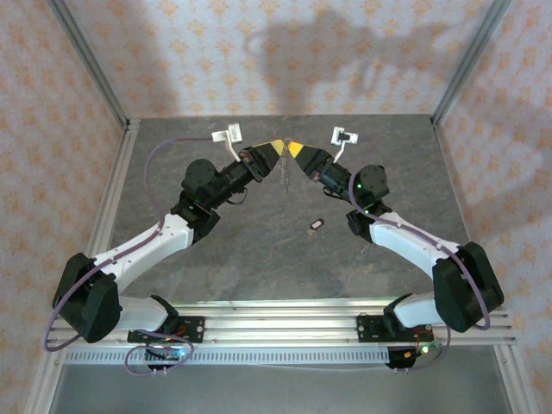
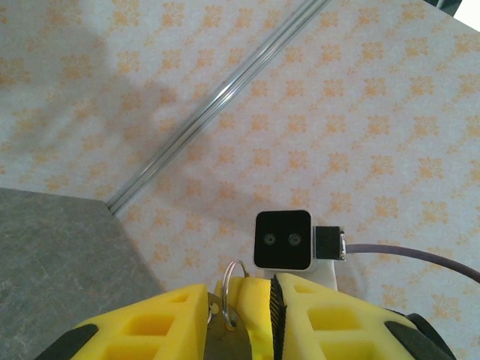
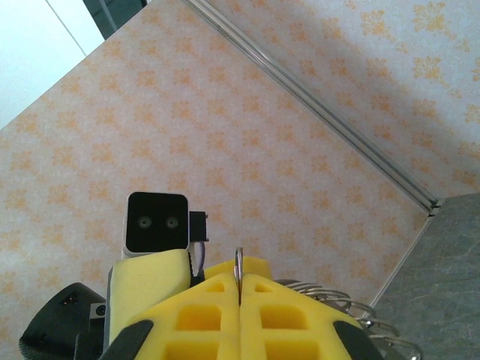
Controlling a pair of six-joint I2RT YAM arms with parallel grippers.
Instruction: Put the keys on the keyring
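Between blocky yellow fingers (image 3: 202, 311) sits a thin round metal keyring (image 3: 238, 261)

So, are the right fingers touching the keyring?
Touching. The right wrist view shows the keyring pinched edge-on between the shut right fingers.

Bare table (image 1: 259, 259) beside key (image 1: 316, 226); left hand (image 1: 274, 153), right hand (image 1: 296, 150) apparently tip-to-tip.

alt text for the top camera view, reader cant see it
Two robot arms meet tip to tip above a grey table, left hand and right hand yellow-tipped, a thin keyring hanging between them. A small dark key lies on the table nearer the arms' bases, apart from both.
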